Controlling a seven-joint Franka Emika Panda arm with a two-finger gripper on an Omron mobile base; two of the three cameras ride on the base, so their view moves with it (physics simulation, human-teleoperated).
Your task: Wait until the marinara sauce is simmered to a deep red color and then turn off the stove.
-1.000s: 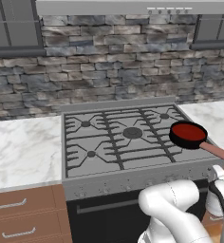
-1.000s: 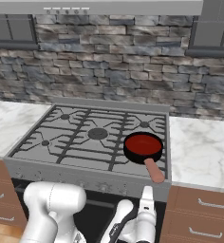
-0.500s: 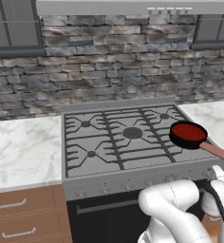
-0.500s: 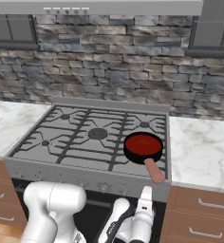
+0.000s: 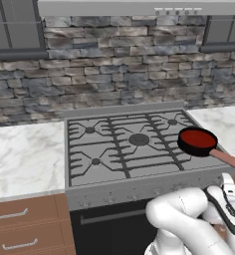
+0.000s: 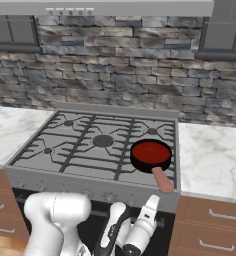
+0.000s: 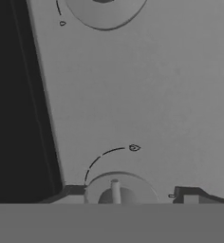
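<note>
The marinara sauce [image 5: 196,138] [image 6: 151,151] is a smooth red disc in a small black skillet on the front right burner of the grey stove [image 5: 139,187] [image 6: 65,175]. The skillet's brown handle [image 5: 226,158] [image 6: 162,180] sticks out over the stove's front edge. My gripper [image 5: 228,182] [image 6: 152,201] [image 7: 130,194] is low at the stove's front panel, just below that handle. In the hand view its dark fingertips [image 7: 72,191] stand either side of a round grey knob [image 7: 118,190], open, with a gap on the right side. Another knob [image 7: 104,9] shows at the top.
Marble counters [image 5: 25,159] [image 6: 215,160] flank the stove, over brown drawers [image 5: 25,224] [image 6: 215,225]. A stone wall and a range hood [image 5: 139,7] are behind. The black oven door [image 7: 14,118] lies beside the knob panel.
The hand has turned and tilted at the stove's front. The skillet and sauce look the same.
</note>
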